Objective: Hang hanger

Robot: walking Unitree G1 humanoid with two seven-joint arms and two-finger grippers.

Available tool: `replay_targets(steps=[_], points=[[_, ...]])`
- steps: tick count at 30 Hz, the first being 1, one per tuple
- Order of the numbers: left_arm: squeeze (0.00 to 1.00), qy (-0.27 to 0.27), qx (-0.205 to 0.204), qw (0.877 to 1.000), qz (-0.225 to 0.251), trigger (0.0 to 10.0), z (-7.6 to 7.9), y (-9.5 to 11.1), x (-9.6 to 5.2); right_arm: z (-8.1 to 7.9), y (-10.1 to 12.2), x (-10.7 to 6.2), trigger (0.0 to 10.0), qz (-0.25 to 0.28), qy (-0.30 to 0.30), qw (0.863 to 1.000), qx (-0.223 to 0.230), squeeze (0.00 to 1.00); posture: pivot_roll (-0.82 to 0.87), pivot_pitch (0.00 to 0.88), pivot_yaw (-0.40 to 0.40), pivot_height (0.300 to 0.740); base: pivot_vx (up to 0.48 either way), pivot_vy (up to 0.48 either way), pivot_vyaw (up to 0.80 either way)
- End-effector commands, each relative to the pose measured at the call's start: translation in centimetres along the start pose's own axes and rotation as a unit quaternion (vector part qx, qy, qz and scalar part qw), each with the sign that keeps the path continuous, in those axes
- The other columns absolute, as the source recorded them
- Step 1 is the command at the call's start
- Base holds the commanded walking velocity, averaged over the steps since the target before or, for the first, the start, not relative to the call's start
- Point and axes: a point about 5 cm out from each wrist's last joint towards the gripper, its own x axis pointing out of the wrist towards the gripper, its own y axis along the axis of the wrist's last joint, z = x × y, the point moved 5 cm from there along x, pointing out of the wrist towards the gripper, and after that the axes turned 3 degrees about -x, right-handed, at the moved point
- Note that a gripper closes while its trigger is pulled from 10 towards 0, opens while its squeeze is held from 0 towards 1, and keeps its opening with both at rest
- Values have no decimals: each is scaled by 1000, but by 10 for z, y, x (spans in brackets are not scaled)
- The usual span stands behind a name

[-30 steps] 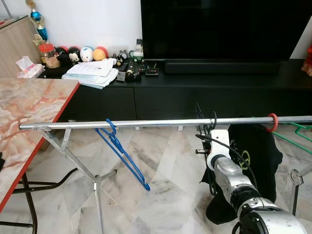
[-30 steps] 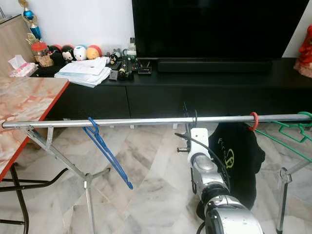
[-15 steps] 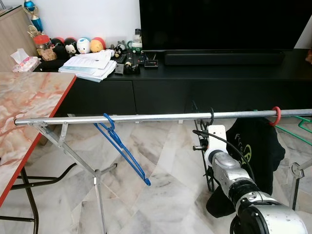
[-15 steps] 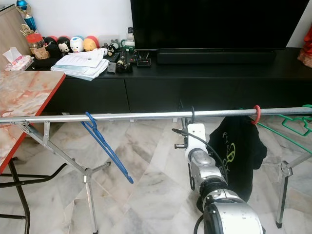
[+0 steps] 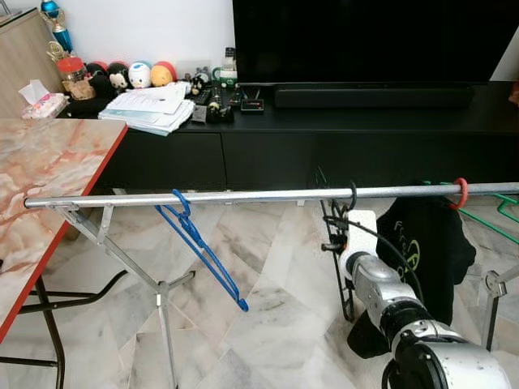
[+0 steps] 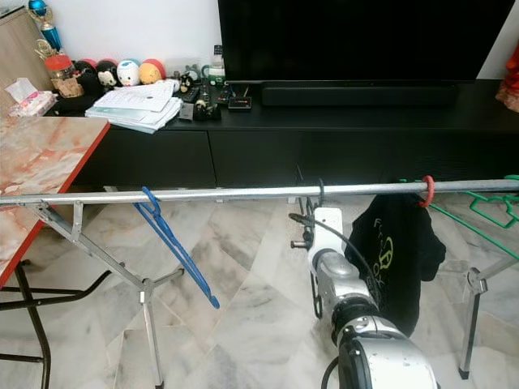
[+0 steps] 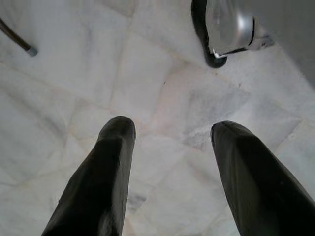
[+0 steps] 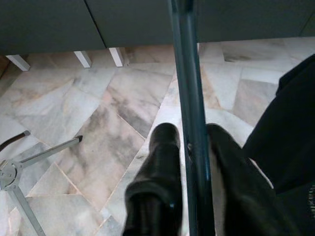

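A silver clothes rail (image 5: 243, 196) runs across the room at mid height. A dark wire hanger (image 5: 339, 235) has its hook (image 5: 353, 193) looped over the rail, just right of the middle. My right gripper (image 8: 189, 135) is shut on one of the hanger's thin bars (image 8: 189, 98), and my right wrist (image 5: 361, 239) sits just below the rail. My left gripper (image 7: 170, 132) is open, with nothing between its fingers, and points down at the marble floor (image 7: 74, 73).
A blue hanger (image 5: 203, 251) hangs on the rail's left part. A red-hooked hanger with a black T-shirt (image 5: 430, 243) and a green hanger (image 5: 495, 215) hang at the right. A marble-topped table (image 5: 49, 178) stands at the left and a black TV cabinet (image 5: 268, 154) behind the rail.
The whole view has shifted a little as the camera moved. My right gripper stays shut on the dark hanger at the rail.
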Motion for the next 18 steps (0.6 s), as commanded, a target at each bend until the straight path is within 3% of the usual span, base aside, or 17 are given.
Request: replay_targets(steps=[1,13,18], points=[[0,5,1,1000,-18,10000,-3,-12,-2,-3,3,0,10000,12,5,1000,6,1000,164,133,39,740,0,0,0],[0,14,-16,1000,-14,10000,-3,3,2,-13,21,-1,10000,73,26,997,17,1000,127,82,29,740,0,0,0],[0,46,-23,998,24,10000,-16,25,3,-16,24,-3,10000,95,34,995,17,1000,106,60,25,740,0,0,0]])
